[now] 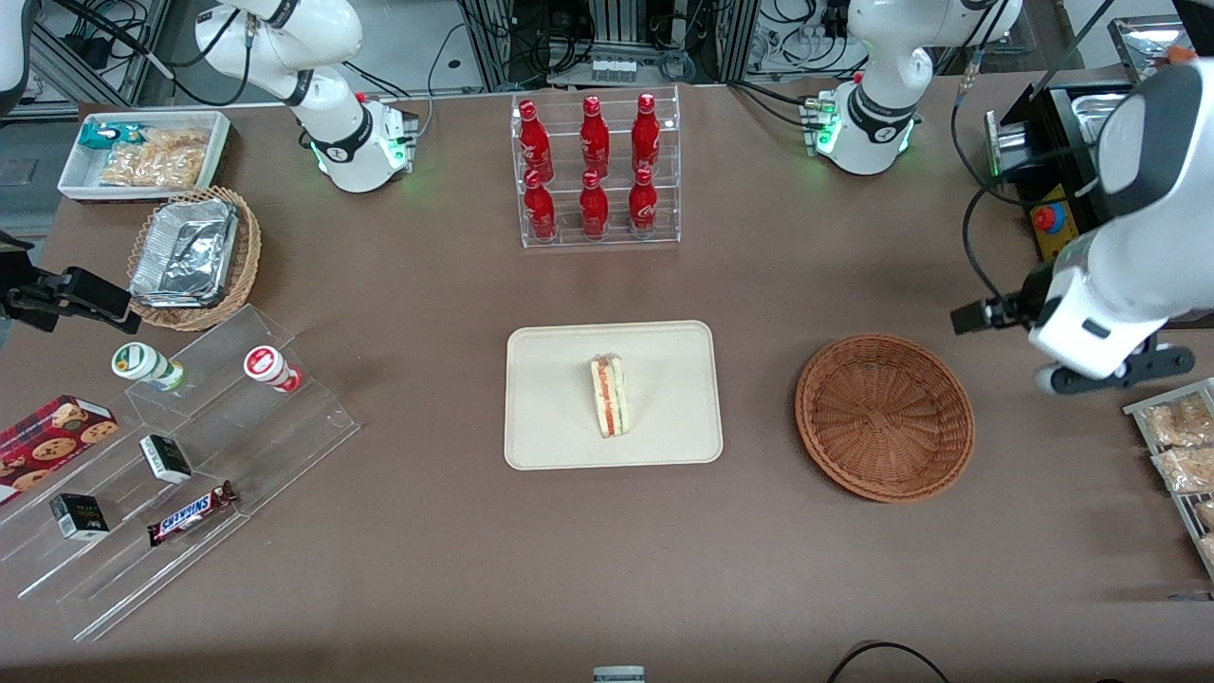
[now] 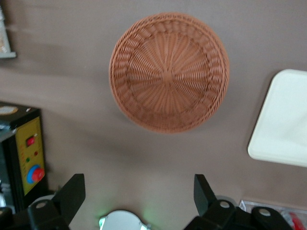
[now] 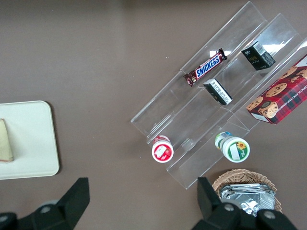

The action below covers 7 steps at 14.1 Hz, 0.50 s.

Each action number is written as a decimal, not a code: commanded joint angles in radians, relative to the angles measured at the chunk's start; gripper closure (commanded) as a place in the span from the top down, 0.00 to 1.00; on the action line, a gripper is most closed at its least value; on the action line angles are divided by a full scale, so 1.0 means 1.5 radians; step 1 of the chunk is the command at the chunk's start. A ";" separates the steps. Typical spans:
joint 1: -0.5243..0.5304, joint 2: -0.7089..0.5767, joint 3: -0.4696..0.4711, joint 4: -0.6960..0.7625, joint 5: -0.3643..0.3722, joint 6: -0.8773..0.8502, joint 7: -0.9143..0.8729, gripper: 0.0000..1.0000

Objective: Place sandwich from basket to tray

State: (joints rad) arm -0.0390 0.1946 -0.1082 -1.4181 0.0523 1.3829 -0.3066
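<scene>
Sandwich (image 1: 610, 396) lies on the tray (image 1: 531, 398), middle of the frame. Basket (image 1: 884, 415) sits empty. End effector (image 2: 139, 194) hangs released at the right edge, holding nothing.

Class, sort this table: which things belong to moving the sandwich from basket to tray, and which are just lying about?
Job:
- triangular white-bread sandwich, lying on the tray
- round reddish-brown wicker basket, empty
- flat cream rectangular tray
- left gripper, open, above the table beside the basket

Lying about:
- red bottles in clear rack
- Snickers bar
- tan basket of foil containers
</scene>
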 commanded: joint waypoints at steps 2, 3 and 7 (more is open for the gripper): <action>-0.001 -0.134 0.002 -0.154 -0.004 0.042 0.007 1.00; -0.001 -0.146 0.002 -0.166 -0.004 0.052 0.020 1.00; -0.002 -0.133 0.002 -0.148 -0.005 0.044 0.042 1.00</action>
State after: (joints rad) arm -0.0386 0.0049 -0.1076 -1.6244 0.0523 1.4279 -0.2601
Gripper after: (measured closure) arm 0.000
